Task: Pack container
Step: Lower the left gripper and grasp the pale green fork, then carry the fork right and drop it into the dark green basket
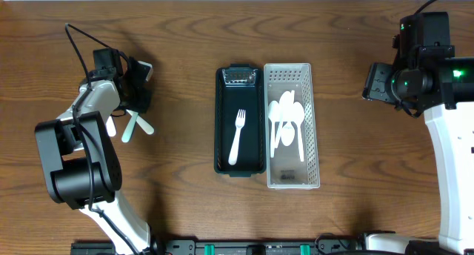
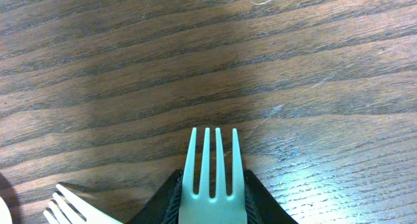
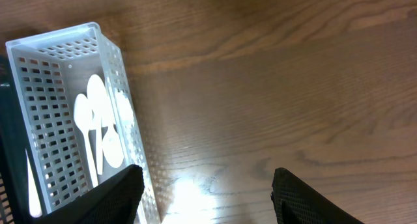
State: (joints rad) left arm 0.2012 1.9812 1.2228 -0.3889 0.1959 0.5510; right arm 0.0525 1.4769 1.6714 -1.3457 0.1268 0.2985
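My left gripper (image 2: 213, 208) is shut on a mint green fork (image 2: 213, 175), whose tines stick out past the jaws just above the wood. In the overhead view the left gripper (image 1: 135, 92) is at the far left, over a small cluster of loose cutlery (image 1: 132, 126). A black container (image 1: 222, 121) at the centre holds one white fork (image 1: 237, 136). Beside it on the right, a white perforated basket (image 1: 315, 121) holds several white spoons (image 1: 286, 121). My right gripper (image 3: 205, 182) is open and empty over bare wood, right of the basket (image 3: 127, 120).
A white fork (image 2: 71, 208) lies on the table to the left of the held fork. The right arm (image 1: 415, 70) is at the far right edge. Wooden table (image 1: 185, 32) surrounds both containers.
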